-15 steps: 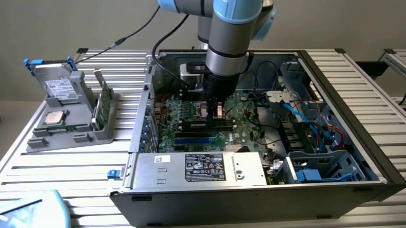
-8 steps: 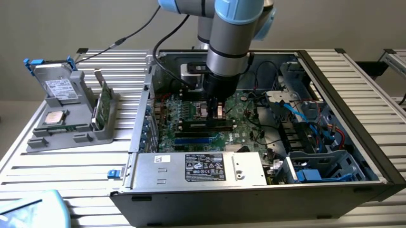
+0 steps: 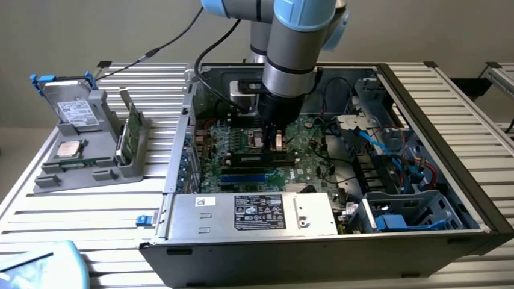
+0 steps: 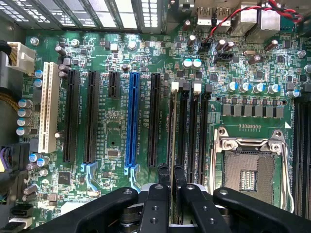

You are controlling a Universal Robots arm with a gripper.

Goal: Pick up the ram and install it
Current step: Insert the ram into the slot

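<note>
The ram shows edge-on as a thin pale strip running along one of the black memory slots, between the blue slot and the processor socket. My gripper is shut on its middle, one black finger on each side. Whether the ram is pressed down into the slot, I cannot tell. In the exterior view, the arm reaches straight down into the open computer case. There the gripper hangs just above the motherboard's memory slots.
An empty processor socket lies right beside the memory slots, and a blue slot and black slots on the other side. Power supply and cables crowd the case. A grey holder outside holds a wide green card and a silver chip.
</note>
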